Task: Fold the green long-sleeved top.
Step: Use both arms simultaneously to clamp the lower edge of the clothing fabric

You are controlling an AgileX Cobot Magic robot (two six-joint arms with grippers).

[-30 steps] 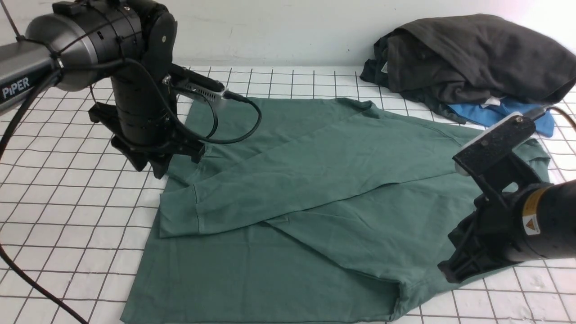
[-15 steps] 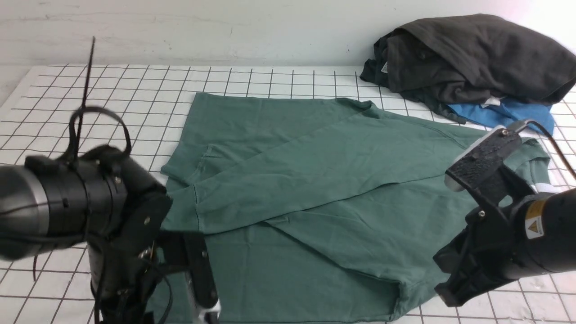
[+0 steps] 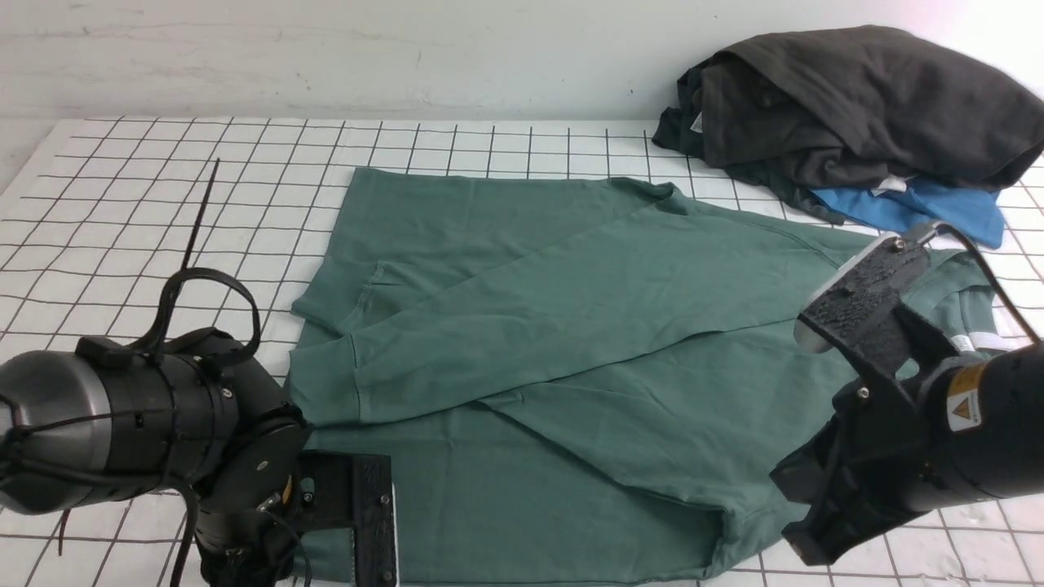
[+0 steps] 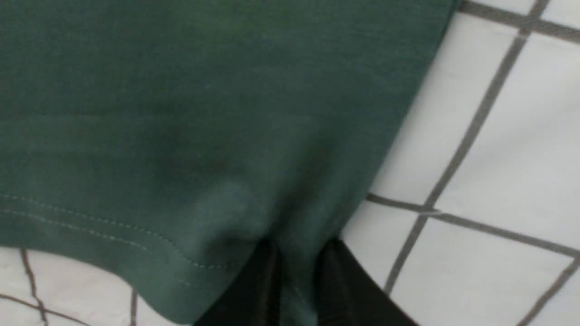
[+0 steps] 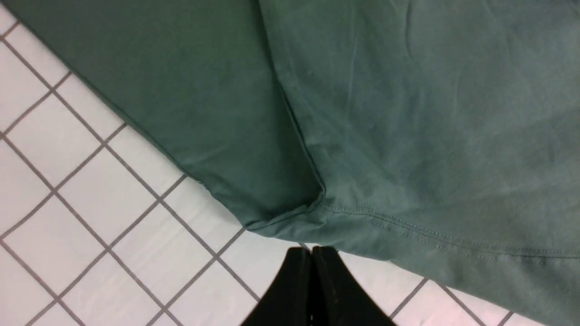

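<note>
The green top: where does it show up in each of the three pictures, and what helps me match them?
Front view: the green top lies spread across the middle of the gridded table.
Left wrist view: the green top fills most of the picture; the left hand is closing on it near a hem corner.
Right wrist view: the green top fills over half; a hem corner lies just ahead of the shut right hand.
Shared landmark: the table's dark grid lines.
</note>
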